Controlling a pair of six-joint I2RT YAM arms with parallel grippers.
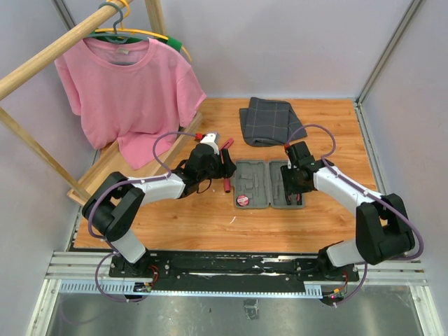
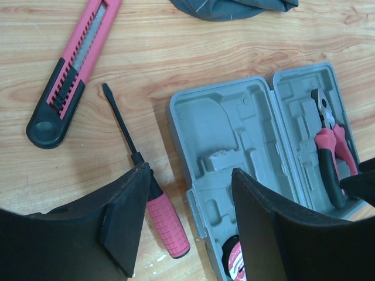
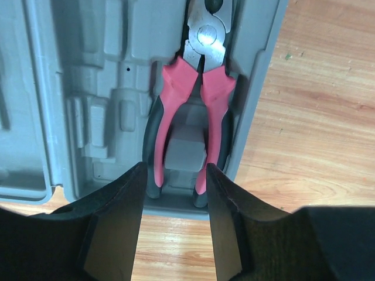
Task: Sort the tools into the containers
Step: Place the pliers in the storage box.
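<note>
The pliers (image 3: 214, 93) lie in the right half of the case (image 1: 255, 175). The right gripper (image 3: 174, 172) hangs part open over their handles. The left gripper (image 2: 188, 175) gapes wide above the case's left edge. There the screwdriver (image 2: 166, 222) lies on the table (image 1: 210, 217), and the knife (image 2: 73, 76) lies beyond it.

Case (image 2: 222, 126) matt grey moulded plastic; pliers (image 3: 179, 82) bare steel, rubbery grips; table (image 2: 176, 52) smooth varnished wood.

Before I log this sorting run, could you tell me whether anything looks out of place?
The screwdriver and utility knife lie loose on the table beside the open grey case, outside its moulded slots; the pliers sit properly in theirs. Nothing looks damaged.
</note>
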